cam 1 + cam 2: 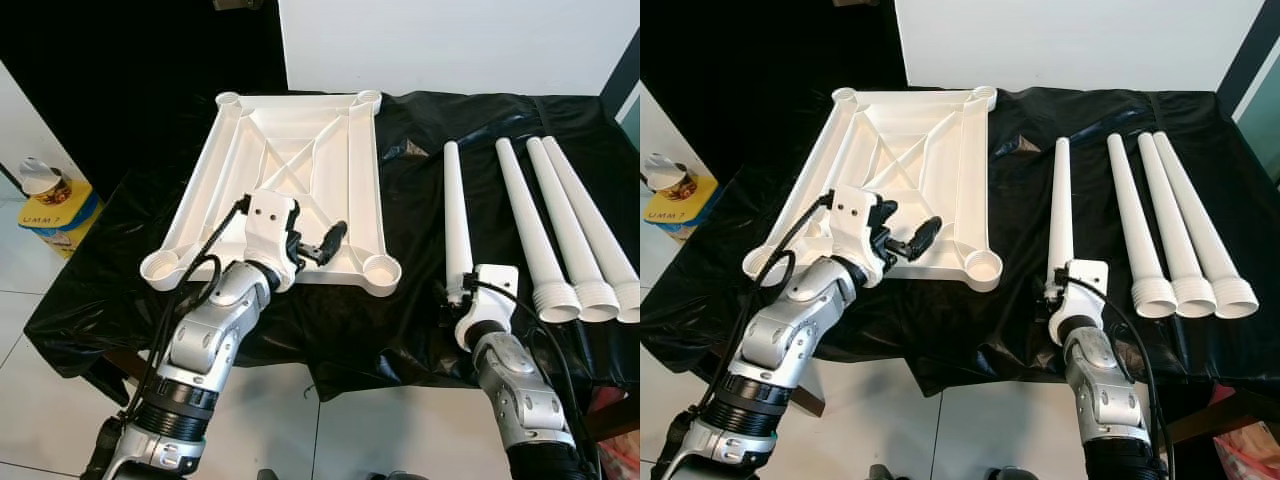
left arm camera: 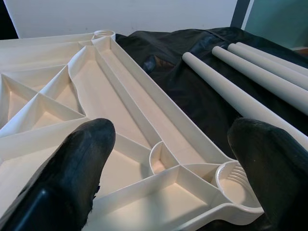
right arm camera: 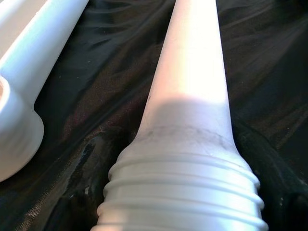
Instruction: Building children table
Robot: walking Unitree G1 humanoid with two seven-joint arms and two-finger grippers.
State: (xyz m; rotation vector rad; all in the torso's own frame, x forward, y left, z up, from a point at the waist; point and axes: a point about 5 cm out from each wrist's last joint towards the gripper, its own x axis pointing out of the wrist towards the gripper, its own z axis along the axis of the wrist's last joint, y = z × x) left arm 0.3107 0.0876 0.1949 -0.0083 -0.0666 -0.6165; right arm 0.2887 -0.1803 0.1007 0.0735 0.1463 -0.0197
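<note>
A: Where's the leg?
B: The table leg [image 1: 1060, 205] lies beside the upturned tabletop [image 1: 902, 165]; right gripper [image 1: 1052, 292] straddles its threaded end. Close squarely.
A: Left gripper [image 1: 322, 243]?
B: Jaws wide, over the tabletop's underside.

Head eyes look down on tabletop [image 1: 300, 170] (wrist cameras sit close).
</note>
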